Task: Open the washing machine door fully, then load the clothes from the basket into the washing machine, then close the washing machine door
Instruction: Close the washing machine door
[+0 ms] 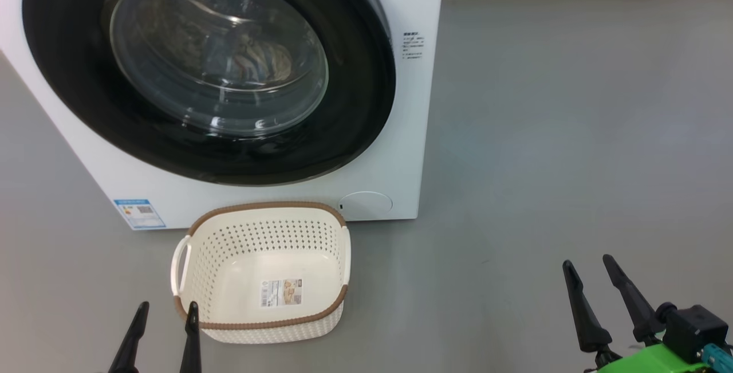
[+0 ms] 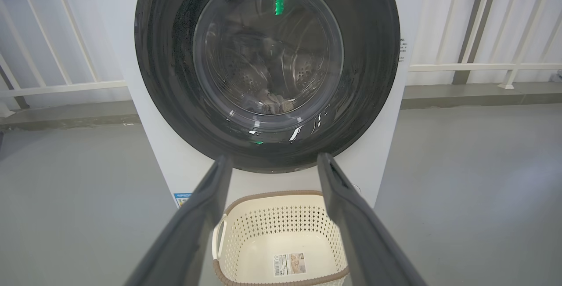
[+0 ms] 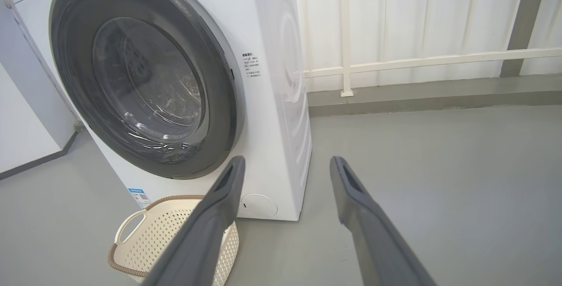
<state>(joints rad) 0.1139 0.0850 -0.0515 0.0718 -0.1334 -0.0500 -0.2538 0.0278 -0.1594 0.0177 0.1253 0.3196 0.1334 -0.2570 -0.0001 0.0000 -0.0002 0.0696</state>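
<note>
The white washing machine (image 1: 401, 132) stands ahead on the left, and its black-rimmed round door (image 1: 355, 103) lies flat against the front. Through the glass bowl (image 2: 268, 53) I make out crumpled clothes (image 2: 274, 101) in the steel drum. The cream basket (image 1: 200, 258) with a brown rim sits on the floor before the machine, holding nothing but the label (image 1: 280, 291) on its floor. My left gripper (image 1: 166, 307) is open just left of the basket's near corner. Well to the right, my right gripper (image 1: 590, 264) is open over bare floor.
Grey floor (image 1: 544, 161) stretches to the right of the machine. Behind it a low kerb and a white railing (image 3: 417, 59) run along the wall. A pale cabinet (image 3: 22, 114) stands to the machine's left in the right wrist view.
</note>
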